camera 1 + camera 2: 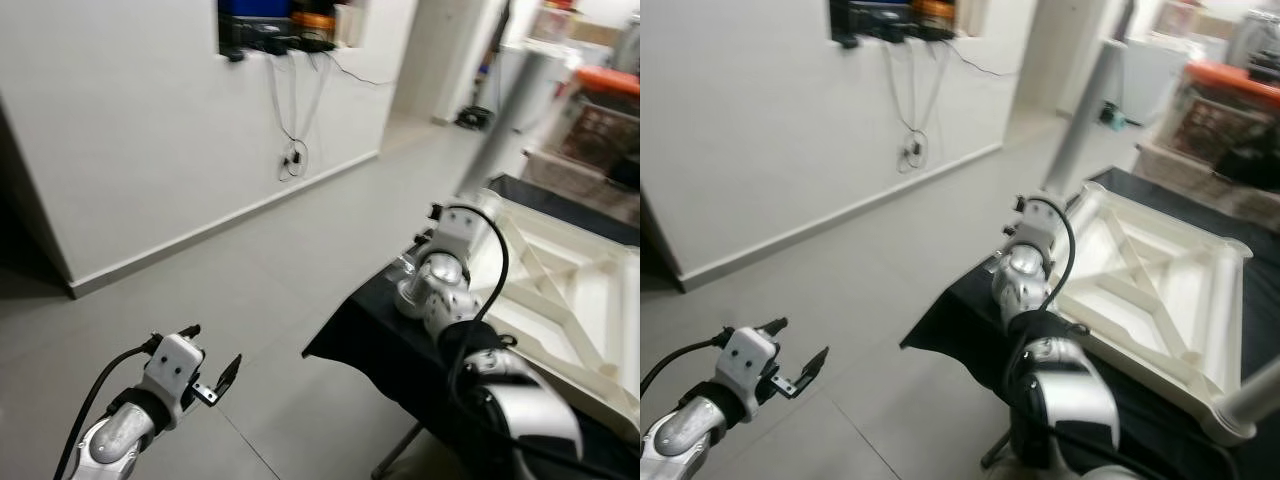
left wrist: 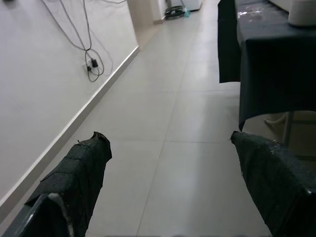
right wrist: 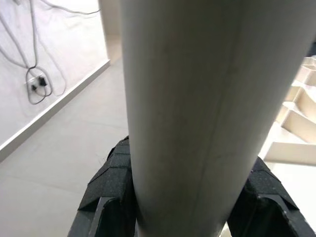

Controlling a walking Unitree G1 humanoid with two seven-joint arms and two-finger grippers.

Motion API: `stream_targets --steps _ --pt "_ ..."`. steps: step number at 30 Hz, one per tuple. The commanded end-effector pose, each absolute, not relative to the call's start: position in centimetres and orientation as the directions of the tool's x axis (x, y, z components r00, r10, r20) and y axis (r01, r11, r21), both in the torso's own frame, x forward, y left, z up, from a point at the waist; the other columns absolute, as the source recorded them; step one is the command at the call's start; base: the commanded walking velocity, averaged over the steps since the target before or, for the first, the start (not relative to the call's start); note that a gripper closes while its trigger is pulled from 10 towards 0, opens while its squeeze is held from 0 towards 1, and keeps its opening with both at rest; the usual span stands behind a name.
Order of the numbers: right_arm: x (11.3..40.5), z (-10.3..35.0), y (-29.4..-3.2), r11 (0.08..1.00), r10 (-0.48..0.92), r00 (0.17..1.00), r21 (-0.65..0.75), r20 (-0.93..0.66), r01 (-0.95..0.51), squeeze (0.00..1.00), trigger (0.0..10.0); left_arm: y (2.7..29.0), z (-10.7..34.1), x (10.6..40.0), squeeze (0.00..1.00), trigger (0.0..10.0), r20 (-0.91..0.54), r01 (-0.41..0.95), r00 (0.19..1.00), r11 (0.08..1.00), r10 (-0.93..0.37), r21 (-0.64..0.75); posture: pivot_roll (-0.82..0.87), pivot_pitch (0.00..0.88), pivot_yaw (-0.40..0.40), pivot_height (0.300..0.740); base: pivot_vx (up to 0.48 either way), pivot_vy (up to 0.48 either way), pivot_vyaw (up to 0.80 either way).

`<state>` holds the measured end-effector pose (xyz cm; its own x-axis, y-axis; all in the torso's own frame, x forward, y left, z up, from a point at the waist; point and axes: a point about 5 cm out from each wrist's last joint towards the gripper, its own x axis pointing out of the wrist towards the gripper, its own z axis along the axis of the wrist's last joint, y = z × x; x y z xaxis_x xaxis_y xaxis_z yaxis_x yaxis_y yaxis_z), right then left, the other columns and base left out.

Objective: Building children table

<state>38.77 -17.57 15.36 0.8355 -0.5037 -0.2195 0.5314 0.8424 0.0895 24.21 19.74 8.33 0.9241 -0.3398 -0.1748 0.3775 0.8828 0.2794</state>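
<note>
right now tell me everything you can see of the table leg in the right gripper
The table leg is a plain pale grey-white tube, smooth and plastic-looking. It stands nearly upright, leaning slightly, at the corner of the upturned white tabletop on the black-covered stand. The right gripper clamps it, black fingers pressed on both sides.

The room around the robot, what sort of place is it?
Probably a home hallway or utility room used as a workspace: bare tiled floor, cables dangling down a white wall, an upturned white tabletop on a black-covered stand.
</note>
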Motion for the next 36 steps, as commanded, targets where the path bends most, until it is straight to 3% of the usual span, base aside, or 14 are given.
stream_targets --steps 1,3,4,6,7,9,10,18,19,23,25,26,30,36 --pt "37.3 10.7 -15.9 0.892 -0.387 0.808 0.041 -0.444 0.45 0.0 10.0 19.5 8.5 24.5 0.0 10.0 -0.178 0.395 0.917 0.872 -0.357 0.288 0.06 0.0 -0.124 0.74 0.0 0.0 0.0" --pt "37.5 10.8 -14.7 0.926 -0.299 0.836 0.071 -0.459 0.37 0.0 10.0 19.5 8.5 24.5 0.0 10.0 -0.177 0.395 0.917 0.872 -0.357 0.289 0.06 0.0 -0.124 0.74 0.0 0.0 0.0" --pt "38.0 11.6 -14.1 0.952 -0.219 0.887 0.11 -0.407 0.285 0.39 10.0 19.3 8.5 24.6 0.0 10.0 -0.176 0.395 0.917 0.872 -0.357 0.288 0.06 0.0 -0.129 0.74 0.0 0.0 0.0" --pt "38.0 11.6 -14.1 0.952 -0.219 0.887 0.11 -0.407 0.285 0.39 10.0 19.3 8.5 24.6 0.0 10.0 -0.176 0.395 0.917 0.872 -0.357 0.288 0.06 0.0 -0.129 0.74 0.0 0.0 0.0" --pt "38.7 12.8 -14.1 0.971 -0.15 0.923 0.123 -0.354 0.205 1.0 10.0 19.3 8.5 24.7 0.0 10.0 -0.174 0.395 0.918 0.873 -0.358 0.288 0.06 0.0 -0.13 0.74 0.0 0.0 0.0" --pt "40.2 15.6 -14.3 0.99 -0.003 0.959 0.134 -0.284 0.043 0.94 10.0 19.2 8.5 24.7 0.0 10.0 -0.171 0.391 0.919 0.875 -0.355 0.286 0.06 0.0 -0.137 0.74 0.0 0.0 0.0" --pt "40.7 16.9 -14.0 0.985 0.107 0.962 0.156 -0.25 -0.069 0.03 10.0 19.2 8.4 24.7 0.0 10.0 -0.17 0.389 0.92 0.876 -0.353 0.286 0.07 0.0 -0.14 0.74 0.0 0.0 0.0" --pt "40.7 19.6 -12.3 0.845 0.529 0.843 0.148 -0.101 -0.513 0.0 9.5 19.5 8.3 24.6 0.0 10.0 -0.173 0.382 0.923 0.878 -0.345 0.288 0.07 0.0 -0.149 0.74 0.0 0.0 0.0" --pt "40.5 18.8 -12.3 0.858 0.513 0.848 0.114 -0.13 -0.501 0.0 0.0 19.5 8.4 24.6 0.0 10.0 -0.17 0.379 0.924 0.88 -0.342 0.288 0.08 0.0 -0.153 0.74 0.0 0.0 0.0" --pt "40.7 17.9 -12.8 0.924 0.38 0.907 0.112 -0.182 -0.364 0.0 0.0 19.5 8.4 24.6 0.0 10.0 -0.168 0.376 0.925 0.88 -0.34 0.289 0.08 0.0 -0.156 0.74 0.0 0.0 0.0" --pt "40.6 16.2 -16.2 0.989 -0.071 0.962 0.105 -0.263 0.102 0.0 0.0 19.7 8.4 24.5 0.0 10.0 -0.17 0.374 0.926 0.881 -0.337 0.29 0.08 0.0 -0.152 0.74 0.0 0.0 0.0" --pt "40.6 16.2 -16.2 0.989 -0.071 0.962 0.105 -0.263 0.102 0.0 0.0 19.7 8.4 24.5 0.0 10.0 -0.17 0.374 0.926 0.881 -0.337 0.29 0.08 0.0 -0.152 0.74 0.0 0.0 0.0" --pt "38.6 13.9 -20.9 0.806 -0.554 0.771 0.03 -0.315 0.591 0.0 0.0 19.7 8.3 24.4 0.0 10.0 -0.173 0.376 0.925 0.88 -0.338 0.29 0.08 0.0 -0.144 0.74 0.0 0.0 0.0" --pt "37.3 12.6 -19.9 0.753 -0.606 0.725 0.056 -0.327 0.656 0.0 1.0 19.3 8.3 24.7 0.0 10.0 -0.176 0.396 0.917 0.871 -0.359 0.29 0.05 0.0 -0.122 0.74 0.0 0.0 0.0"
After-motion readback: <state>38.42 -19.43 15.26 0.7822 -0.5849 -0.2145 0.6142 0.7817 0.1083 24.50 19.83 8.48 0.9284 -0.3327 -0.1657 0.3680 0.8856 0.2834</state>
